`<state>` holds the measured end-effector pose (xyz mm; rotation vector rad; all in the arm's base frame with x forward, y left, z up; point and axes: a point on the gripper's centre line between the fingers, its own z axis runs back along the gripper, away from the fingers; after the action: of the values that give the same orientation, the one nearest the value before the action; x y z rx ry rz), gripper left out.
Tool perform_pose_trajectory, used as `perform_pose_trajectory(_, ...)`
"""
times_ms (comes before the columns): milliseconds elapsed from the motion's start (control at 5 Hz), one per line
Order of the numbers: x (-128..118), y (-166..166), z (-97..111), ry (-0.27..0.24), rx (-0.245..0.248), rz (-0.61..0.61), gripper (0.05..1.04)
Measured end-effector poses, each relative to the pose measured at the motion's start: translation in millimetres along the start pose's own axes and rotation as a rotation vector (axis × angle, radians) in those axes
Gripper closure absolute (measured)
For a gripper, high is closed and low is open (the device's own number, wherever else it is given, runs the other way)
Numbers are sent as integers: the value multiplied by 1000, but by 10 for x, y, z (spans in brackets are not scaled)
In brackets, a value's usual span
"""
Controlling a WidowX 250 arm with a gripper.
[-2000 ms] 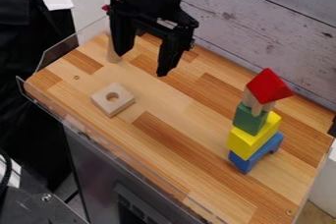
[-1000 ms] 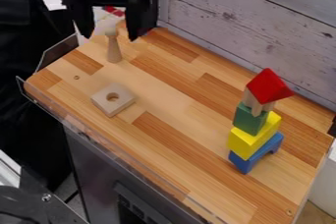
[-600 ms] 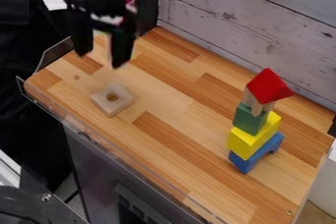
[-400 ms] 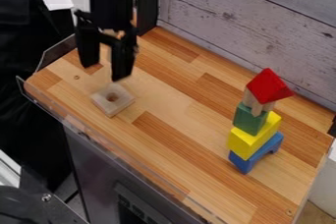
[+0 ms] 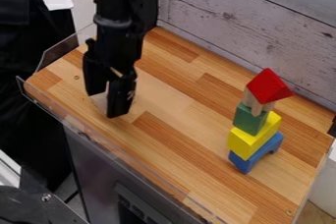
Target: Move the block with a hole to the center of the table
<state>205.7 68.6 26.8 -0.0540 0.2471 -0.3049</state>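
Observation:
The black gripper (image 5: 107, 104) hangs down over the left part of the wooden table (image 5: 181, 115), with its fingers apart and low around the pale wooden block with a hole (image 5: 100, 101). One finger is at the block's far left side and the other covers its right part. A pale sliver of the block shows between them, and its hole is hidden. Whether the fingers touch it cannot be told.
At the right stands a tower: blue arch (image 5: 270, 148), yellow block (image 5: 248, 142), green block (image 5: 249, 119), a pale wooden piece (image 5: 253, 101) and a red triangle (image 5: 267, 85). A clear rim (image 5: 59, 53) edges the table's left end. A wooden wall rises behind.
My gripper swung left, came back toward the block, then went down over it. The block shows no clear shift, and the upright wooden peg seen earlier is now hidden behind the arm.

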Motion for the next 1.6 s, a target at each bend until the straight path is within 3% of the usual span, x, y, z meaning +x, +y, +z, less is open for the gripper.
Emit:
perform_pose_trajectory(200,-15,101,-39,12,43,-9,83)
perform_pose_trajectory(600,117,221,19,-11,98,16,83)
perform_pose_trajectory(1600,173,280,-48,-31,102,203,83)
